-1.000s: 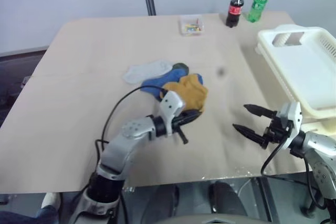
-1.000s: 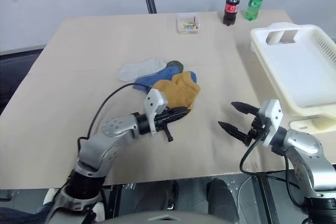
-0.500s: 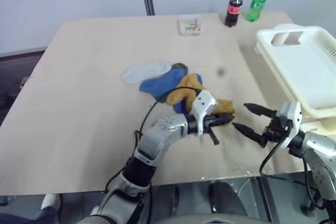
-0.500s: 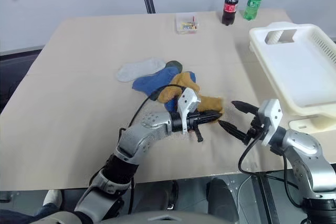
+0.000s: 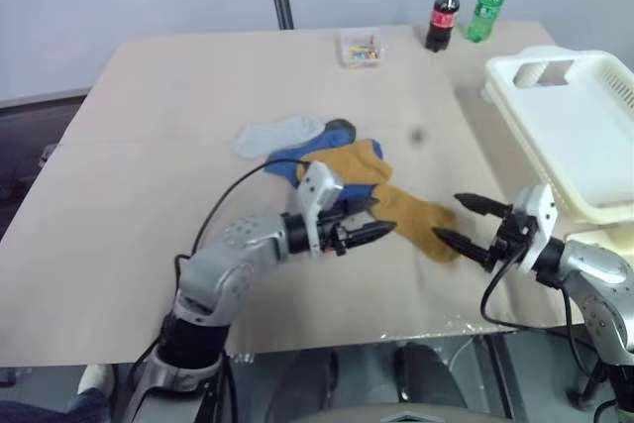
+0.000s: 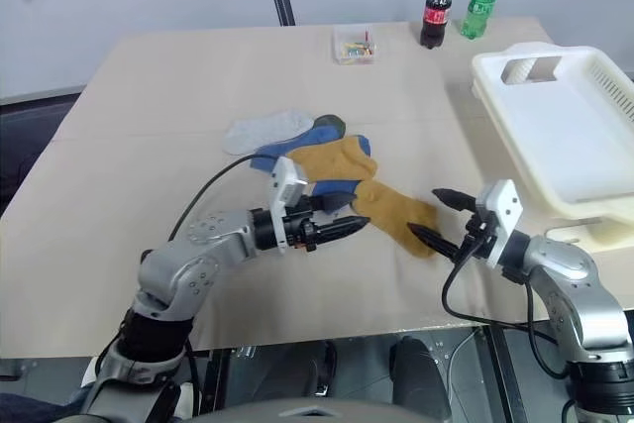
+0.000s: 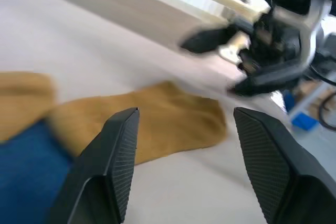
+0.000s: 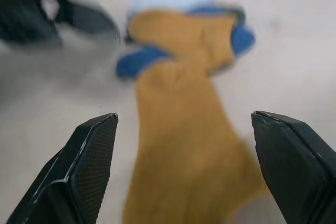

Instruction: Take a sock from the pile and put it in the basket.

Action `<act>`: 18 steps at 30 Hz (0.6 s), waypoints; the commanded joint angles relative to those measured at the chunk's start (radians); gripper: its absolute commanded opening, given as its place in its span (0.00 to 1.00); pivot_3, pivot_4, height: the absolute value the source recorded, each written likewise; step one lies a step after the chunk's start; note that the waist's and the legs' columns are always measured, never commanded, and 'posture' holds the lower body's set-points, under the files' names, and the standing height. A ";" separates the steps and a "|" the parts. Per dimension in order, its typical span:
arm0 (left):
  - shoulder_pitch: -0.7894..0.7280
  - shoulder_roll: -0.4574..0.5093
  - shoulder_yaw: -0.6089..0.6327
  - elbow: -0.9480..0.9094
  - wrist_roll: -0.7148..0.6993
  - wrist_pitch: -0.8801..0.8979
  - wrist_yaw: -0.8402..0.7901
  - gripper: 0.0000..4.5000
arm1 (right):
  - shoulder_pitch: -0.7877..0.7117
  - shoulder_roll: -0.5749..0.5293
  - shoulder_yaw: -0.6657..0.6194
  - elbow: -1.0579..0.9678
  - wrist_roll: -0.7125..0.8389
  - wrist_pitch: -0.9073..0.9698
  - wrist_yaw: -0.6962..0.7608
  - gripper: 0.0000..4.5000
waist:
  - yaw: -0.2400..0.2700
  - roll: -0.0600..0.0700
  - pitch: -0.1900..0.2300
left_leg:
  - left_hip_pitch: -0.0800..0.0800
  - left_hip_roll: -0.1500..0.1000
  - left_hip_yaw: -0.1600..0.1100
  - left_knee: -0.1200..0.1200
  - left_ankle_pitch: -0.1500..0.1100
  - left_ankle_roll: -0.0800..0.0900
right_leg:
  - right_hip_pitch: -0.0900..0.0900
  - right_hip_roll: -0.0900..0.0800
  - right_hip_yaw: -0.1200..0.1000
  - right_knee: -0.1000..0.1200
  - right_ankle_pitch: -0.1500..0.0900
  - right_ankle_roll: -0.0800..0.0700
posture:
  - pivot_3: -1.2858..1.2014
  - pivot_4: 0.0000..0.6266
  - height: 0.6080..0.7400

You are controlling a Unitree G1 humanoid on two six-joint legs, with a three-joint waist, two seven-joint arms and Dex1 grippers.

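The mustard-yellow sock [image 5: 406, 213] lies stretched out flat on the table, reaching from the pile [image 5: 307, 151] toward the right. My left gripper [image 5: 379, 217] hovers at the sock's left side, open, with nothing between its fingers [image 7: 118, 150]. My right gripper [image 5: 448, 217] is open too, and its tips stand right at the sock's right end [image 8: 184, 145]; whether they touch it I cannot tell. The white slotted basket [image 5: 584, 136] stands at the table's right edge, beyond the right gripper, with nothing in it.
The pile holds a blue sock [image 5: 297, 158], a pale grey sock [image 5: 279, 133] and a dark green one [image 5: 340, 126]. At the back stand a small clear box [image 5: 360, 47], a cola bottle [image 5: 443, 15] and a green bottle [image 5: 486, 7]. The table's front edge runs close below both grippers.
My left gripper dragged the yellow sock rightward out of the pile, then opened, let it go and drew back to the left. The right gripper barely moved.
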 commanded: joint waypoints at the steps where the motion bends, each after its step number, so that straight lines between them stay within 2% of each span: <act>1: 0.041 0.046 0.114 -0.112 -0.121 0.009 -0.026 0.68 | -0.004 -0.044 0.017 -0.004 -0.053 0.047 -0.026 0.95 | 0.000 0.000 0.000 | 0.000 0.000 0.000 0.000 0.000 0.000 | 0.000 0.000 0.000 0.000 0.000 0.000 | 0.52 0.24 1.00; 5: 0.115 0.149 0.227 -0.174 -0.315 0.106 -0.072 0.68 | -0.052 -0.034 0.068 -0.035 -0.094 0.017 -0.030 0.95 | -0.008 0.000 0.000 | 0.000 0.001 0.001 0.000 0.000 0.000 | 0.000 0.001 0.000 0.000 0.000 0.000 | 0.52 0.24 1.00; 9: 0.143 0.222 0.305 -0.187 -0.471 0.175 -0.064 0.68 | -0.211 0.040 0.197 0.007 -0.166 0.020 -0.049 0.95 | -0.010 -0.001 0.000 | 0.002 0.002 0.001 0.000 0.000 0.000 | 0.000 0.001 0.001 0.001 0.000 0.000 | 0.52 0.24 1.00; 14: 0.148 0.269 0.316 -0.190 -0.470 0.164 -0.019 0.68 | -0.381 0.132 0.328 0.141 -0.268 -0.004 -0.048 0.95 | -0.001 -0.001 0.000 | 0.001 0.002 0.000 -0.001 0.000 0.000 | 0.000 0.001 -0.001 0.000 0.000 0.000 | 0.52 0.24 1.00; 18: 0.199 0.310 0.329 -0.195 -0.407 0.117 -0.017 0.68 | -0.464 0.181 0.389 0.226 -0.320 0.029 -0.056 0.95 | -0.005 -0.001 0.000 | -0.001 -0.001 0.000 -0.001 0.000 -0.001 | -0.002 -0.001 0.000 -0.001 0.000 0.000 | 0.52 0.24 1.00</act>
